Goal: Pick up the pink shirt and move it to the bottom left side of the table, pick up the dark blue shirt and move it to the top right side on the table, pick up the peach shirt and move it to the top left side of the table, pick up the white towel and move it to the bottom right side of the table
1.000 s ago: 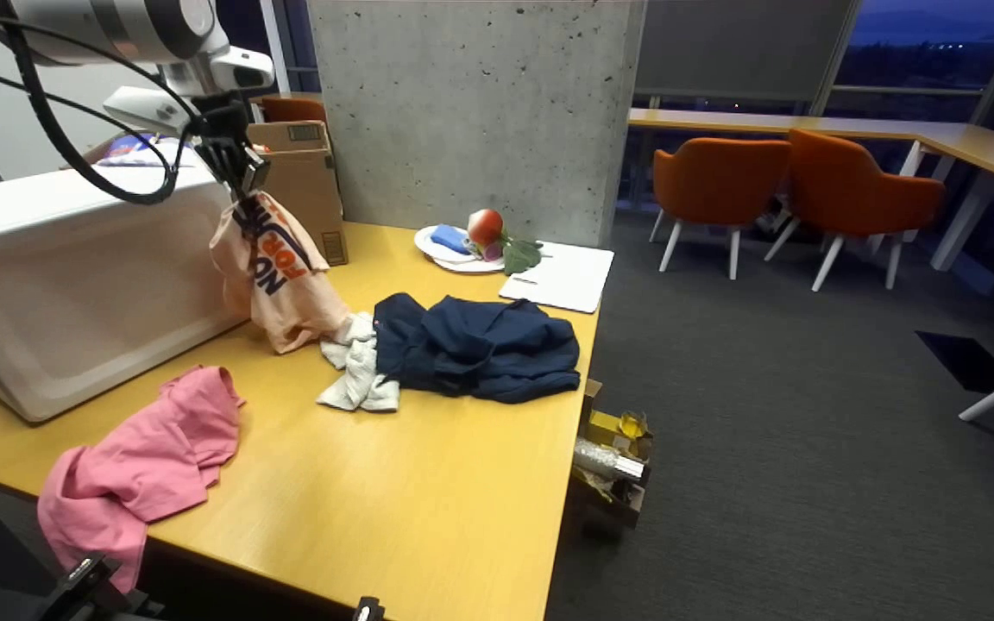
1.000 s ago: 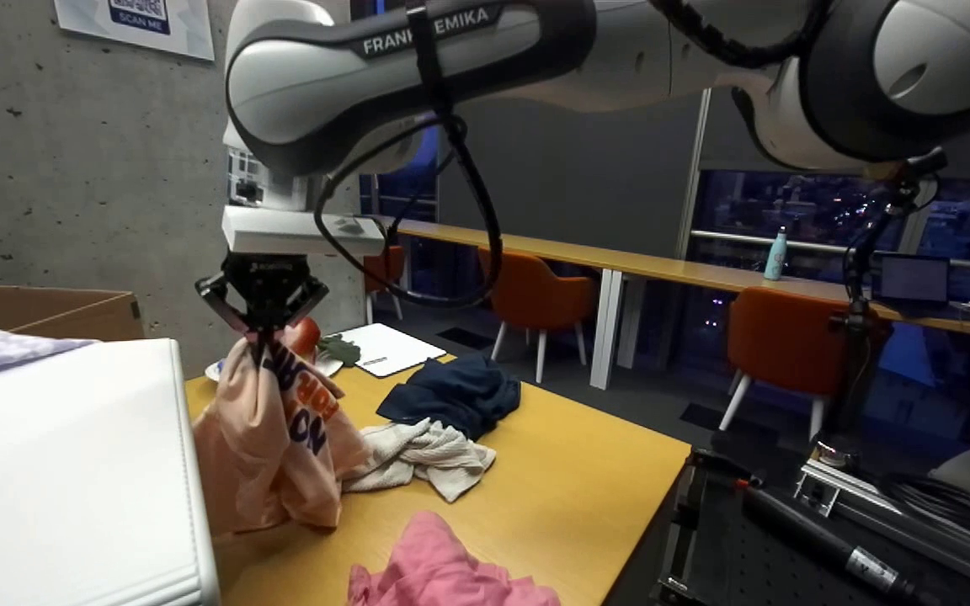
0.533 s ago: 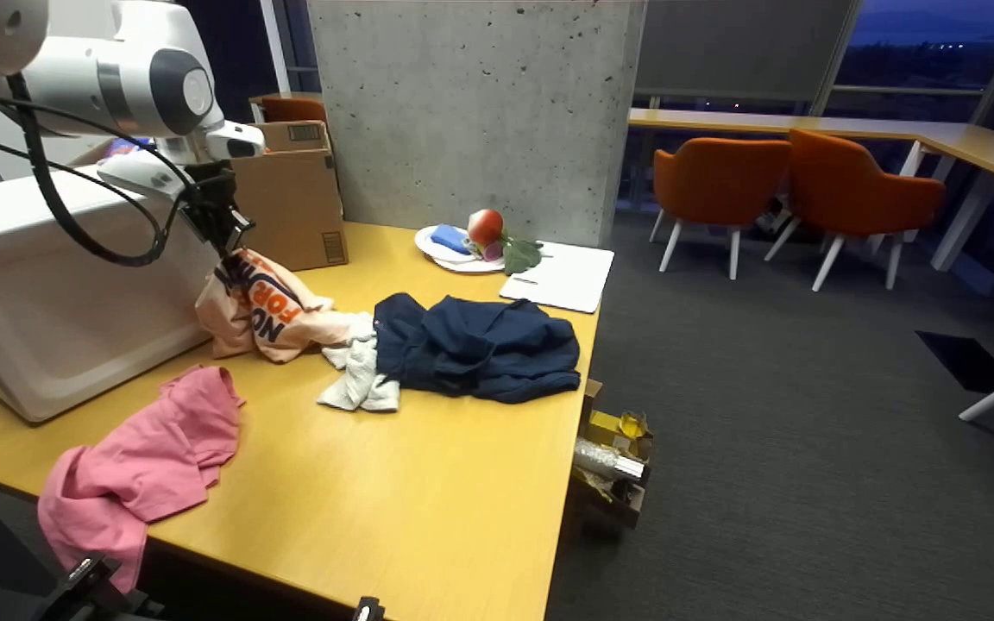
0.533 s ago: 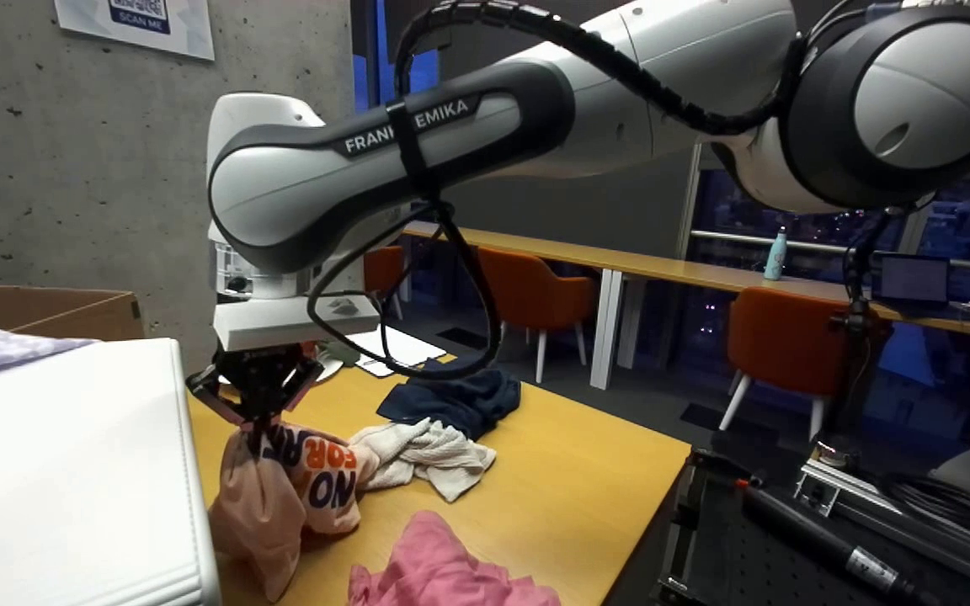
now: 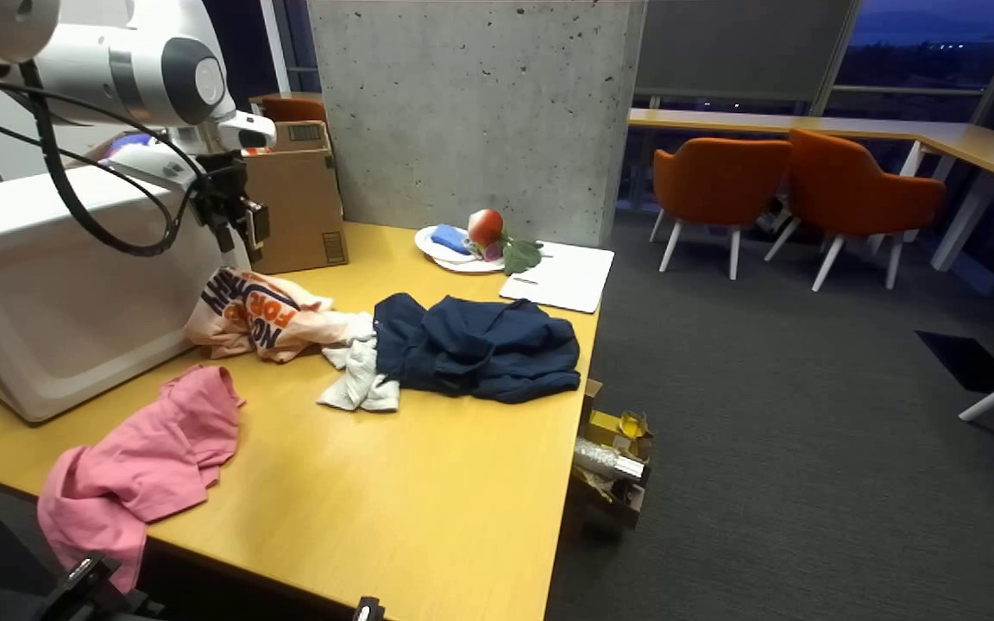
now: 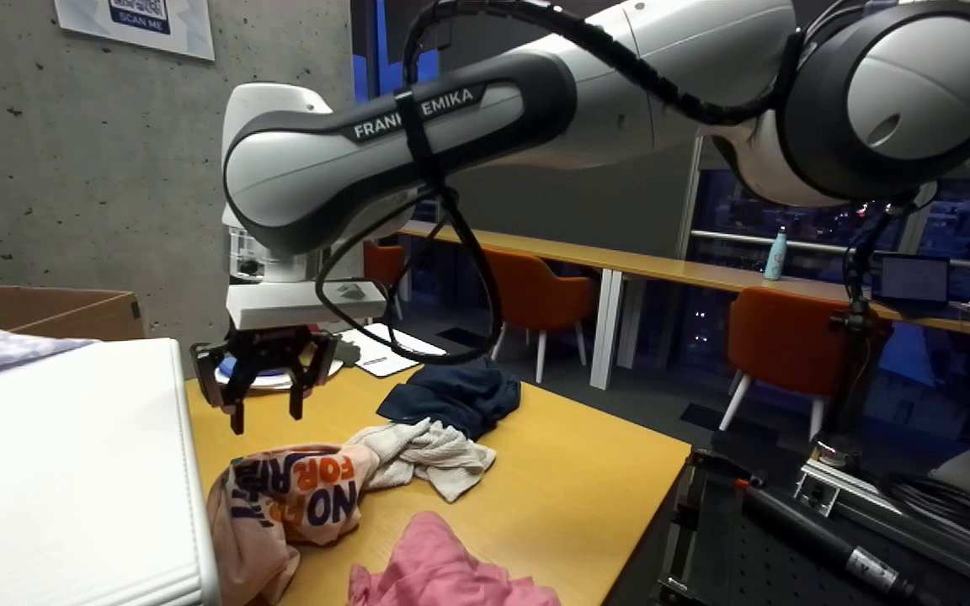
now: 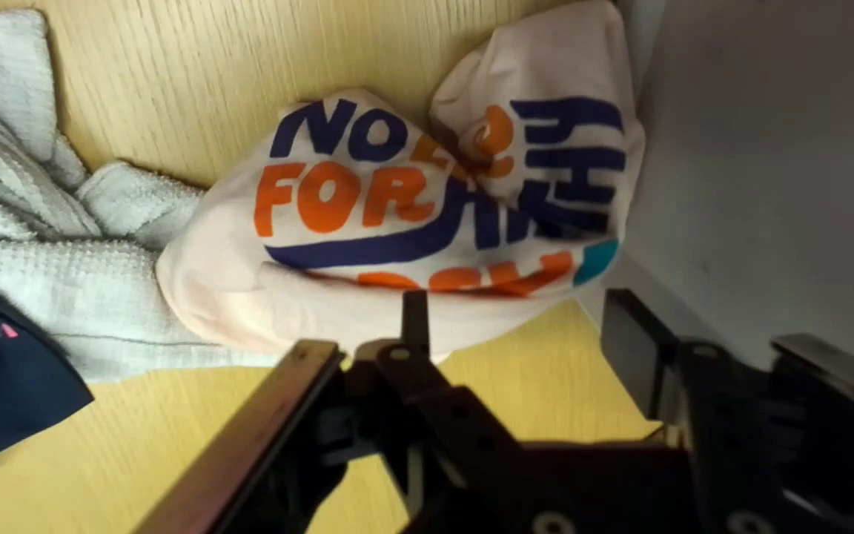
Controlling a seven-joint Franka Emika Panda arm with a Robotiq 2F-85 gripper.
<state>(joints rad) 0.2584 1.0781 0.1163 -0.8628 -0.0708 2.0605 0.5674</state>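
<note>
Hangs with unclenched, spread hand [image 6: 266, 419] just above the peach shirt [image 6: 304, 486] on the surface [image 6: 573, 471]. Has, outward from the hand, the white towel [image 6: 430, 459] touching that shirt, the pink shirt [image 6: 447, 572] to another side, farthest the dark blue shirt [image 6: 461, 396].

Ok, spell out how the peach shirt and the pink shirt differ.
Print: the peach shirt is lettered in navy and orange; the pink shirt shows no print.
Place: the pink shirt hangs partly off the table; the peach shirt lies on it.
Contact: the peach shirt touches the white towel; the pink shirt lies apart from the other cloths.
Shared: both are rumpled, and neither is held by the gripper.
</note>
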